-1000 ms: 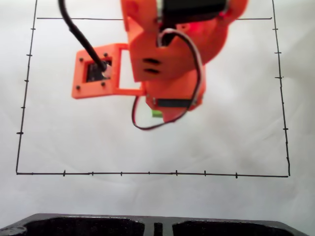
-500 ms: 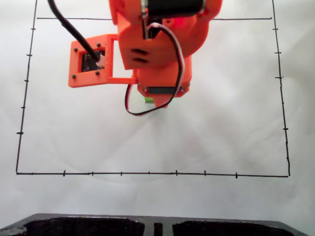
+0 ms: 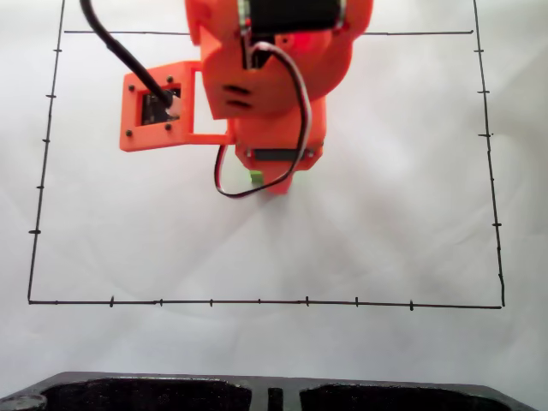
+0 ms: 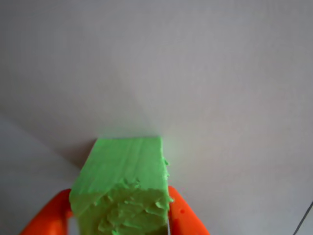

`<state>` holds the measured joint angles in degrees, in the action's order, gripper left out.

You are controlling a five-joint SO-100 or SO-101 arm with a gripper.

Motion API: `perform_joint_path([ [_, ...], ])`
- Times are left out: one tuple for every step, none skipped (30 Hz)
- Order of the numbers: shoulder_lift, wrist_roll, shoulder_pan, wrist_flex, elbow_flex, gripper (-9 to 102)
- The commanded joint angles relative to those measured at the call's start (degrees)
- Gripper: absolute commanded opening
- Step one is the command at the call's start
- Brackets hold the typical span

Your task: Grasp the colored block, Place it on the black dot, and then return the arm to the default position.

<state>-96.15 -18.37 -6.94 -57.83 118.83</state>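
Colored block (image 4: 124, 188) — between opening orange gripper (image 4: 120, 215) fingers, over white sheet (image 3: 385, 214)

Only the fixed view was evenly and brightly lit, with the white tabletop (image 3: 402, 223) near overexposure. Only faint, soft shadows were cast beneath the arm (image 3: 274, 77). A red glow was seen on the arm's upper part. In the wrist view, the colored block (image 4: 124, 188) was rendered fairly sharp, and diffuse grey shadows were spread behind it.
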Motion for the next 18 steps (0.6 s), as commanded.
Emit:
perform_joint_path([
  [-0.97,0.0,0.0,-0.62,0.0,26],
  [-1.41,-0.18,-0.09,-1.05,0.0,27],
  [-2.11,-0.09,-0.26,-1.49,0.18,31],
  [-3.16,0.09,-0.35,-1.85,0.44,36],
  [-4.13,0.26,-0.62,-2.46,0.62,38],
  [-4.92,0.35,-0.79,-3.16,0.7,39],
  [-5.98,0.0,-0.97,-4.22,0.7,42],
  [-6.86,0.0,-1.32,-5.45,0.7,43],
  [-8.09,0.0,-1.76,-6.5,0.79,44],
  [-9.76,0.0,-2.37,-7.65,1.14,45],
  [-11.51,0.0,-2.99,-8.7,1.23,47],
  [-13.62,0.09,-3.43,-9.58,1.41,47],
  [-15.56,0.35,-3.87,-10.55,1.41,47],
  [-17.58,0.7,-4.31,-11.43,1.41,47],
  [-19.42,1.14,-4.66,-12.39,1.32,47],
  [-21.18,1.85,-4.83,-13.54,1.23,48],
  [-23.47,2.72,-5.01,-14.33,1.41,47],
  [-25.75,3.43,-5.19,-15.21,1.58,47],
])
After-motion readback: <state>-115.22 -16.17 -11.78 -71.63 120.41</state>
